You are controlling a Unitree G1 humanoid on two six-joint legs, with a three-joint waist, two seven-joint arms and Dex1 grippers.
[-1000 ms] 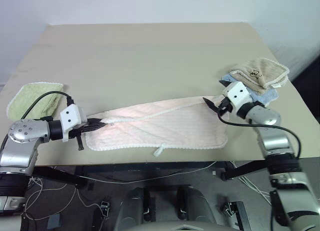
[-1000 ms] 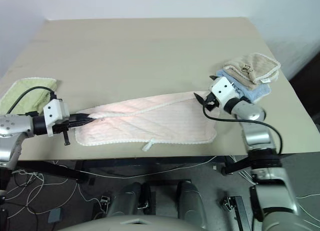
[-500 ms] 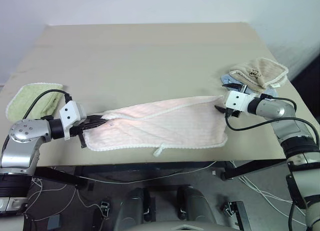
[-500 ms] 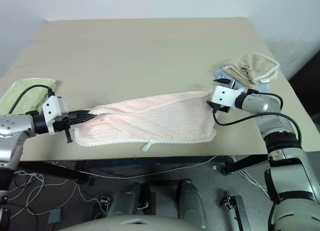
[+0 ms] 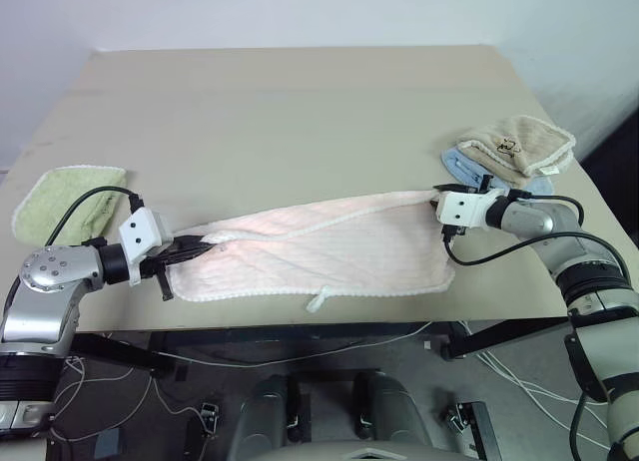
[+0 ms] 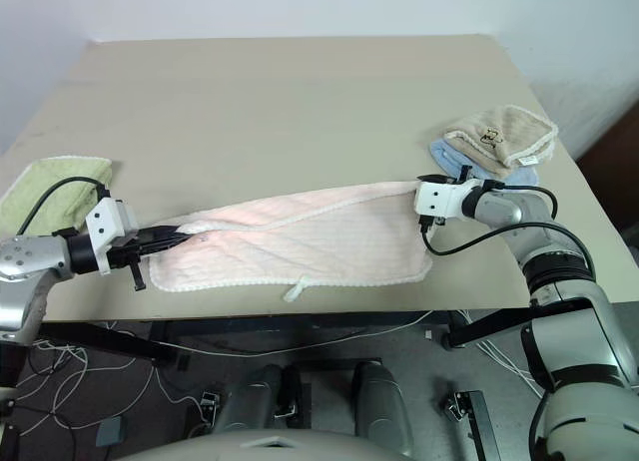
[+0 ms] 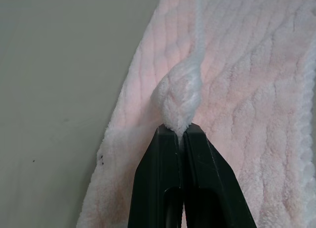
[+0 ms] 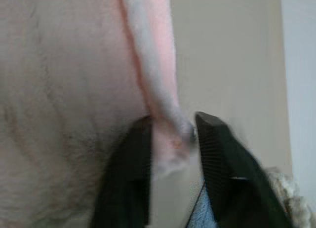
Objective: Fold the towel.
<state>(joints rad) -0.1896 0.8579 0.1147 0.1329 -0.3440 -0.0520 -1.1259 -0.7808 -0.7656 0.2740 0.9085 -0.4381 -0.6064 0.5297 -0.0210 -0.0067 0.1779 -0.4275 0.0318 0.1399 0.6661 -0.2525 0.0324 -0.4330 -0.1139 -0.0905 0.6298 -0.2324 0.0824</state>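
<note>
The pale pink towel lies stretched across the table's front, its white tag hanging at the near edge. My left gripper is at the towel's left end, shut on a bunched piece of the white trim. My right gripper is at the towel's far right corner. In the right wrist view its two black fingers stand close on either side of that corner, closing on it.
A light green folded towel lies at the table's left edge. A beige towel sits on a blue one just behind my right gripper. The tan table stretches beyond the pink towel.
My right gripper dropped and rolled onto the towel's far right corner, and its fingers are closing from wide open onto it. The left gripper kept its grip and stayed in place.
</note>
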